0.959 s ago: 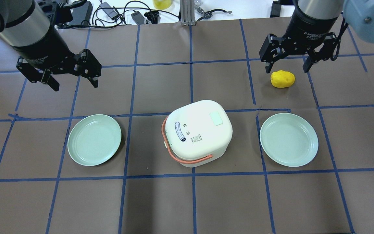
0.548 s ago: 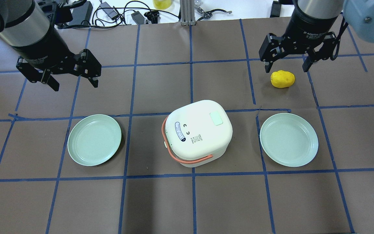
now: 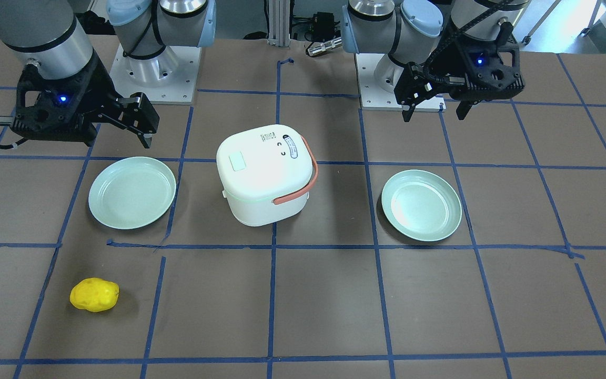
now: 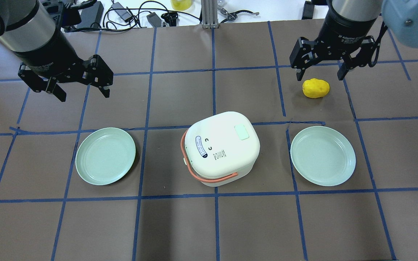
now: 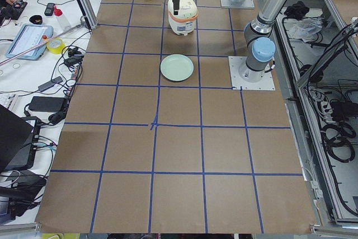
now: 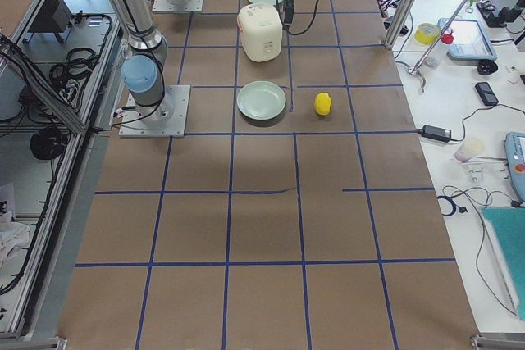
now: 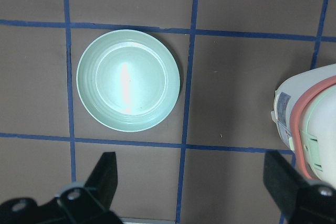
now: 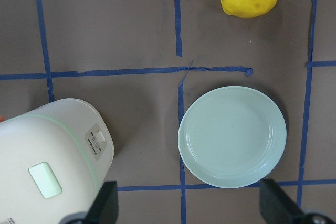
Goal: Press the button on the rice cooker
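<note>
In the overhead view, the cooker (image 4: 220,148) is seen at centre frame on the table (image 4: 180,90), with the button (image 4: 241,132) set in the upper right of its lid, uncovered and untouched. The left gripper (image 4: 84,95) is held at upper left with its fingers spread and nothing between them. The right gripper (image 4: 319,77), likewise spread and empty, is held at upper right just above a potato (image 4: 316,88). A plate (image 4: 105,156) lies left of the cooker and a second plate (image 4: 323,156) right of it.

In the front-facing view, the button is found at the lid's upper left. Both grippers are seen in the upper corners, well apart from the cooker, and the potato at lower left.

In the exterior left view, the cooker is seen small at the top, partly overlapped by the near gripper. The button cannot be made out.

In the exterior right view, the cooker is at top centre, and the potato just right of the nearer plate.

In the left wrist view, the plate is seen at upper left and the cooker's edge at the right. The fingertips are spread across the bottom.

In the right wrist view, the button is shown at lower left on the lid, with the second plate at centre right and the fingertips spread below.
</note>
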Robot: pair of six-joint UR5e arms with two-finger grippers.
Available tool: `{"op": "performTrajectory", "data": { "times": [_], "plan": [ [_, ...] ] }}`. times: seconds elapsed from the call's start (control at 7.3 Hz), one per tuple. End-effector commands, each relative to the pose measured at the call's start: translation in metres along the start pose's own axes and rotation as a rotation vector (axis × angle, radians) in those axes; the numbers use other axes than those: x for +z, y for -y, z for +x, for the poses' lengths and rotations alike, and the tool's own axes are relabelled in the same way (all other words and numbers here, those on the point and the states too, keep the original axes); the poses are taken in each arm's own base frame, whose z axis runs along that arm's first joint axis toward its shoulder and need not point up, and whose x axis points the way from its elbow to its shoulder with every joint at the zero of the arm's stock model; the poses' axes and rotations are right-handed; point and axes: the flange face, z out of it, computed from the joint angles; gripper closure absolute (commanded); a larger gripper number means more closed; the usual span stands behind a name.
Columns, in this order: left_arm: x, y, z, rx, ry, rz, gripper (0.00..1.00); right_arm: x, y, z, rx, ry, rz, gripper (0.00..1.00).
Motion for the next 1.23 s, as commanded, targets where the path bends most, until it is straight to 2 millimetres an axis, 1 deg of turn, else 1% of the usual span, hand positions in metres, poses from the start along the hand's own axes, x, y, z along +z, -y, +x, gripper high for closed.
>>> {"op": "performTrajectory", "data": {
  "times": [0.0, 0.14, 0.27, 0.41, 0.55, 0.68, 0.82, 1.1],
  "plan": [
    [0.000, 0.000, 0.000, 0.000, 0.000, 0.000, 0.00, -0.002, -0.002, -0.010, 0.001, 0.070, 0.004, 0.52],
    [0.000, 0.000, 0.000, 0.000, 0.000, 0.000, 0.00, 0.003, -0.001, -0.019, -0.003, 0.113, -0.009, 0.71],
    [0.001, 0.001, 0.000, 0.000, 0.000, -0.002, 0.00, 0.009, -0.006, -0.042, 0.002, 0.124, -0.024, 0.78],
    [0.000, 0.000, 0.000, 0.000, 0.000, 0.000, 0.00, 0.016, -0.013, -0.071, -0.020, 0.118, -0.039, 0.88],
    [0.000, 0.000, 0.000, 0.000, 0.000, 0.000, 0.00, 0.030, -0.014, -0.092, -0.055, 0.113, -0.062, 0.94],
    [0.000, 0.000, 0.000, 0.000, 0.000, 0.000, 0.00, 0.040, -0.014, -0.101, -0.073, 0.109, -0.080, 1.00],
    [0.000, 0.000, 0.000, 0.000, 0.000, 0.000, 0.00, 0.053, -0.014, -0.109, -0.088, 0.108, -0.086, 1.00],
    [0.000, 0.000, 0.000, 0.000, 0.000, 0.000, 0.00, 0.092, -0.019, -0.121, -0.114, 0.108, -0.085, 1.00]
  ]
}}
